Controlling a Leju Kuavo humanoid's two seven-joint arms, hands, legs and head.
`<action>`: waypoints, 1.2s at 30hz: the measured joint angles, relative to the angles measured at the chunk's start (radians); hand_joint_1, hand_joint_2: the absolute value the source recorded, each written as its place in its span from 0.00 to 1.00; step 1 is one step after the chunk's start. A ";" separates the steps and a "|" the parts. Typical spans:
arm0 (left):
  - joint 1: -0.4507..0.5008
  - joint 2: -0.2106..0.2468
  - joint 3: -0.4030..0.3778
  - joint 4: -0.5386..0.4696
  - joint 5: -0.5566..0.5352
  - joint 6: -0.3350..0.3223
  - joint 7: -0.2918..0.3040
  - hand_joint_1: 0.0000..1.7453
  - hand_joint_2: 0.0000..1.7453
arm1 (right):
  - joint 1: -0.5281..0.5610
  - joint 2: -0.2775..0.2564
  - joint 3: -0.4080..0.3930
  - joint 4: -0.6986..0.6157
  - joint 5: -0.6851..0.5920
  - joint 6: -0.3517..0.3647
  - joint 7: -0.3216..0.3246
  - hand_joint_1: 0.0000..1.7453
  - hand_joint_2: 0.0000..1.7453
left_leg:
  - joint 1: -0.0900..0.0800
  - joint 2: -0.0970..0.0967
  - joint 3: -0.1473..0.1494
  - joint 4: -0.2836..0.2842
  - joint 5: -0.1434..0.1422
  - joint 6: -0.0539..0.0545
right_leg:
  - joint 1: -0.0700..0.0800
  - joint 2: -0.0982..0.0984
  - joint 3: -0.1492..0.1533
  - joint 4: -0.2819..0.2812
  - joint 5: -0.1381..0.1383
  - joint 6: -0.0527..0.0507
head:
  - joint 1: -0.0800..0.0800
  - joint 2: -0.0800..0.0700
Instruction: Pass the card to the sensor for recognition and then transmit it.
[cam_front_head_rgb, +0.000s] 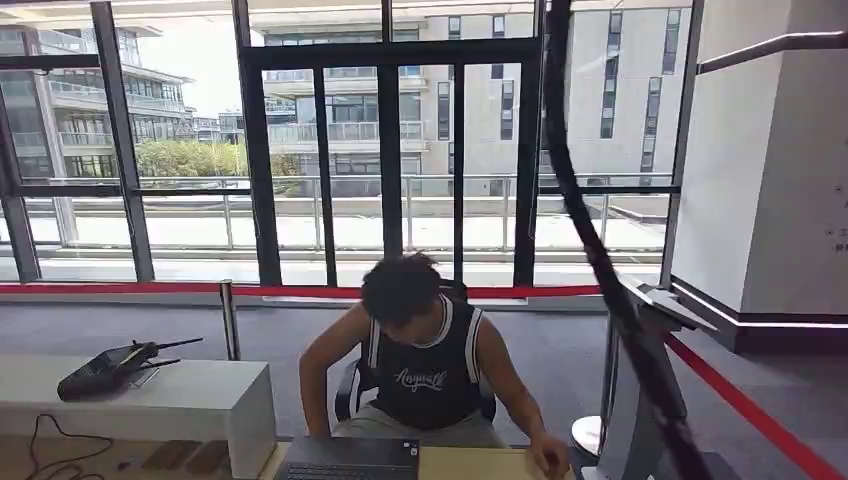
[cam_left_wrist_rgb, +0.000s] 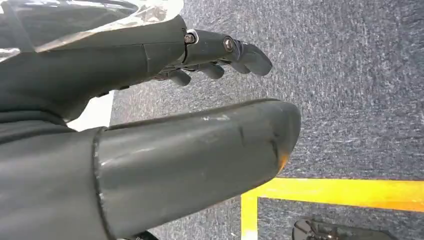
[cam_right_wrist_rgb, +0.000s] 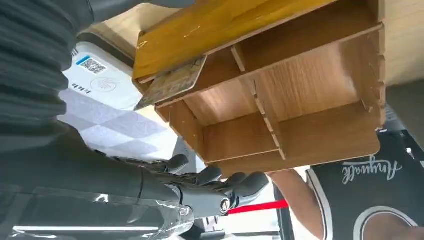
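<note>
Wooden rack (cam_right_wrist_rgb: 280, 95) with open compartments split by thin dividers, close ahead of the right hand (cam_right_wrist_rgb: 200, 187); card (cam_right_wrist_rgb: 172, 82) tucked flat in one compartment, one edge sticking out past the rim. Other compartments bare wood. Just beside the rack, white card reader (cam_right_wrist_rgb: 97, 80) with a QR code sticker and a contactless symbol on its face; small print there too blurred to read.

Right hand empty, dark fingers (cam_right_wrist_rgb: 240, 182) loosely curled and apart, near the rack's edge, not touching card or rack. Left hand (cam_left_wrist_rgb: 220, 55) hanging over grey carpet (cam_left_wrist_rgb: 350, 75) with a yellow floor line (cam_left_wrist_rgb: 340, 192), fingers slightly bent and spread, holding nothing.

Across the desk (cam_front_head_rgb: 470, 463), seated person (cam_front_head_rgb: 425, 350) in a black sleeveless jersey with white script lettering reading 'Anywalk'; dark laptop (cam_front_head_rgb: 350, 458) on the desk; black handheld radio (cam_front_head_rgb: 110, 368) on a white bench (cam_front_head_rgb: 190, 400)
</note>
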 joint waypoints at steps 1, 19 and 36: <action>0.000 0.000 -0.001 0.000 -0.007 -0.001 -0.003 0.00 0.00 | -0.006 0.003 0.001 0.011 -0.003 -0.004 0.001 0.00 1.00 | 0.000 0.000 0.000 0.000 0.000 0.000 | 0.000 0.000 0.000 0.000 0.000 0.000 | 0.000 0.000; 0.000 0.000 -0.028 0.000 -0.026 -0.015 -0.005 0.00 0.00 | -0.063 0.014 0.005 0.159 -0.033 -0.052 0.010 0.00 1.00 | 0.000 0.000 0.000 0.000 0.000 0.000 | 0.000 0.000 0.000 0.000 0.000 0.000 | 0.000 0.000; 0.000 0.000 -0.051 0.000 -0.029 -0.012 0.005 0.00 0.00 | -0.065 0.009 -0.002 0.197 -0.056 -0.063 0.010 0.00 1.00 | 0.000 0.000 0.000 0.000 0.000 0.000 | 0.000 0.000 0.000 0.000 0.000 0.000 | 0.000 0.000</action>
